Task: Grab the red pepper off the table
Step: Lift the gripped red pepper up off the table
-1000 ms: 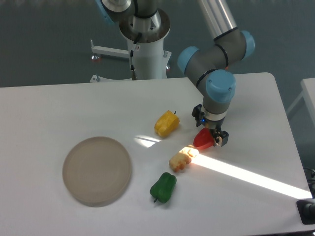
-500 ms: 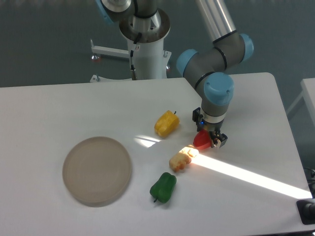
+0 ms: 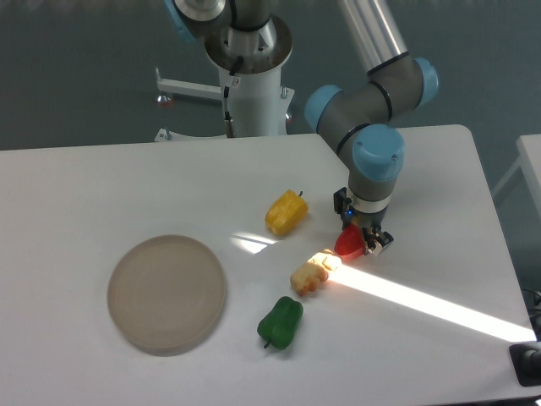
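The red pepper rests on the white table right of centre, its upper part covered by my gripper. My gripper points straight down over it with its fingers on either side of the pepper, and they look shut on it. The pepper's stem is hidden.
A yellow pepper lies to the left of the gripper. A pale bread-like piece sits just lower left of the red pepper, in a bright strip of sunlight. A green pepper lies nearer the front. A round beige plate stands at the left.
The arm's wrist has shifted slightly, and the gripper has settled a little lower around the red pepper. The pepper and the other objects stay in place.
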Controlling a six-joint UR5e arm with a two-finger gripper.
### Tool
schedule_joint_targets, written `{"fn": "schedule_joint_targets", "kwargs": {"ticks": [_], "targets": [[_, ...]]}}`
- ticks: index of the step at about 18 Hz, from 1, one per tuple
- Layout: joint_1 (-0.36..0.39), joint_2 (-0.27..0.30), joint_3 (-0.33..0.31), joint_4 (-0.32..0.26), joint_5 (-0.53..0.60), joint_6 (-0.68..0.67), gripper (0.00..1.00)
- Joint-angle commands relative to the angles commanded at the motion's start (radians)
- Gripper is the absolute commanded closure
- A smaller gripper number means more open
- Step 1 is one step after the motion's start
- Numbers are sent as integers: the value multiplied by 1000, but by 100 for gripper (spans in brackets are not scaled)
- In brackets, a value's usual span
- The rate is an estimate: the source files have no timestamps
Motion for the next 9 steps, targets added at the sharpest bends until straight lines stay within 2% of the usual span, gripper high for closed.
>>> {"fn": "schedule_joint_targets", "kwargs": {"ticks": [3, 5, 9], "targets": [[6, 6, 52, -63, 0, 12, 47], [9, -5, 136, -144, -2, 32, 47], [18, -32, 244, -201, -5, 87, 47]]}}
